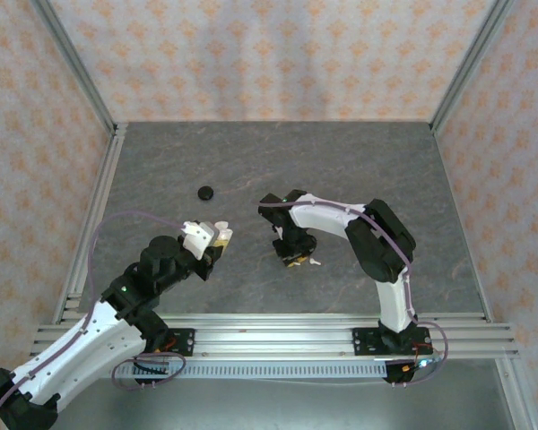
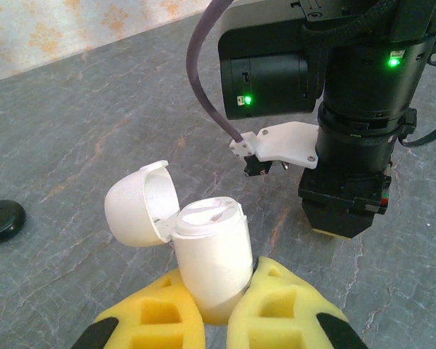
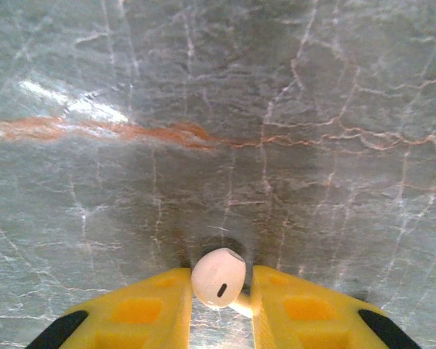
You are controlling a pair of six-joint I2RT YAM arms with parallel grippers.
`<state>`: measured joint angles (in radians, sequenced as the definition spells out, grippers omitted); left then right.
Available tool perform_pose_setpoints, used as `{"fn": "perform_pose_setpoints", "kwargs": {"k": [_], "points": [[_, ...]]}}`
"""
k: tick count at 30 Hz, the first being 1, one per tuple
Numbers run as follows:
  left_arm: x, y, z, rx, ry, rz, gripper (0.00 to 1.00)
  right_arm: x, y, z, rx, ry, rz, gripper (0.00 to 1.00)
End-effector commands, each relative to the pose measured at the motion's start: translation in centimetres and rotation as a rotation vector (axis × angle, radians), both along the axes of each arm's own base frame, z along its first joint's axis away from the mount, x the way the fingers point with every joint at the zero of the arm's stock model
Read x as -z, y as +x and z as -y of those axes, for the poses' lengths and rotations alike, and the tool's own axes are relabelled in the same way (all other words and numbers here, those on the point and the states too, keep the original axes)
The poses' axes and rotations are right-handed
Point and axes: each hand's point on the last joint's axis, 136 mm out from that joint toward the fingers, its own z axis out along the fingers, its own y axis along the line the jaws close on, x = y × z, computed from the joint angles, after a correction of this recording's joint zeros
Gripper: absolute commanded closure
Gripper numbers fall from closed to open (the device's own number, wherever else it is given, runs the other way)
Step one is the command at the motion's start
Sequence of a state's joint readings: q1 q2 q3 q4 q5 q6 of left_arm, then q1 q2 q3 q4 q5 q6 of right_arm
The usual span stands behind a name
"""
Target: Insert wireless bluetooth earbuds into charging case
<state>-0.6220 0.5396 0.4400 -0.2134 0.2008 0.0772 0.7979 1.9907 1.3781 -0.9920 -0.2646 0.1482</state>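
Note:
My left gripper point(image 2: 221, 294) is shut on the white charging case point(image 2: 212, 254), holding it by its lower body well above the table. The case's lid point(image 2: 134, 205) is swung open to the left. In the top view the case point(image 1: 219, 235) sits at the left gripper point(image 1: 217, 242). My right gripper point(image 3: 219, 291) is part open around one pale-pink earbud point(image 3: 218, 278), its round head up between the yellow fingers point(image 3: 149, 309) and close over the table. In the top view the right gripper point(image 1: 294, 257) points down to the right of the case. A small white bit point(image 1: 314, 262), perhaps the other earbud, lies beside it.
A black round disc point(image 1: 205, 192) lies on the grey stone tabletop point(image 1: 359, 161) behind the left gripper, also as the disc point(image 2: 1, 219) at the left wrist view's left edge. The right arm's wrist point(image 2: 349, 145) stands close to the right of the case. Patterned walls enclose the table.

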Motion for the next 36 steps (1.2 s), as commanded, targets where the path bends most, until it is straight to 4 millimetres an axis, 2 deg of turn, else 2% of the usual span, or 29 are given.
{"fn": "perform_pose_setpoints", "kwargs": {"k": [1, 8, 12, 16, 29, 36], "points": [[-0.6, 0.1, 0.3, 0.004, -0.024, 0.016, 1.0, 0.9, 0.1, -0.5, 0.007, -0.016, 0.006, 0.74], [-0.7, 0.1, 0.3, 0.004, -0.028, 0.021, 1.0, 0.7, 0.2, -0.7, 0.021, -0.013, 0.014, 0.78], [-0.6, 0.0, 0.4, 0.006, -0.027, 0.019, 1.0, 0.6, 0.3, -0.7, 0.03, -0.014, 0.019, 0.67], [-0.6, 0.0, 0.3, 0.004, -0.027, 0.019, 1.0, 0.3, 0.6, -0.7, 0.033, -0.016, 0.03, 0.66], [-0.6, 0.1, 0.3, 0.004, -0.02, 0.021, 1.0, -0.1, 1.1, -1.1, 0.031, -0.002, 0.054, 0.7], [-0.6, 0.1, 0.4, 0.008, -0.02, 0.02, 1.0, 0.9, 0.6, -0.8, 0.034, -0.015, 0.029, 0.76]]}}
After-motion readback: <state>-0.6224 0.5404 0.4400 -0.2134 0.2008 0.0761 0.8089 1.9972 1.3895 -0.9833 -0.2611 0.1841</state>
